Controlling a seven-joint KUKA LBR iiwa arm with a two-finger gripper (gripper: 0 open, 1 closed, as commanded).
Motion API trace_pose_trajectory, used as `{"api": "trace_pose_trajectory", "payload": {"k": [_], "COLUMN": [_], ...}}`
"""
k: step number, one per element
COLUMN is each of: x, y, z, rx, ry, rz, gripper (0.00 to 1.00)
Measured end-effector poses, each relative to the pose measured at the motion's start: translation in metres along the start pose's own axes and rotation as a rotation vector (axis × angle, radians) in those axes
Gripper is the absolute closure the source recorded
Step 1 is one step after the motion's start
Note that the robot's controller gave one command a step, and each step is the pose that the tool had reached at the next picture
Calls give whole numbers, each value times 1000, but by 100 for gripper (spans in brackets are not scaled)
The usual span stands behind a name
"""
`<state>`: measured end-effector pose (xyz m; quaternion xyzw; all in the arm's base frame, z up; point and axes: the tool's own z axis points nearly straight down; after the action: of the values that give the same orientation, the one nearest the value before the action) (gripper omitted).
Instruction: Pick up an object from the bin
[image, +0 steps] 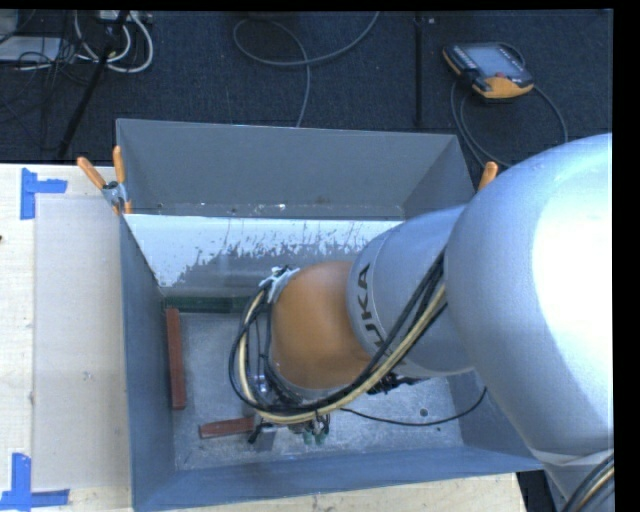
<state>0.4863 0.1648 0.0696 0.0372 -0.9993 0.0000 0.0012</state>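
Note:
My gripper (315, 431) pokes out under the arm's orange cover, low over the bin floor near the front wall. Most of it is hidden by the cover and cables. Just to its left a short reddish-brown flat strip (226, 428) lies on the floor, with its right end close to the gripper. A small dark piece (263, 436) sits at that end. A longer reddish-brown stick (176, 358) lies along the left wall, running front to back.
A dark green bar (205, 301) lies crosswise at the back left, at the foot of the sloped rear wall. The arm and its cable loops cover the middle and right of the bin. A thin black cable trails over the floor at the right.

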Motion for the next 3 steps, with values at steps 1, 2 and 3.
{"api": "trace_pose_trajectory", "payload": {"k": [1, 2, 3], "x": [0, 1, 3], "y": [0, 0, -1], "z": [0, -4, -24], "rx": [0, 1, 2], "ry": [0, 4, 8], "rz": [0, 0, 1], "gripper": [100, 100, 100]}}
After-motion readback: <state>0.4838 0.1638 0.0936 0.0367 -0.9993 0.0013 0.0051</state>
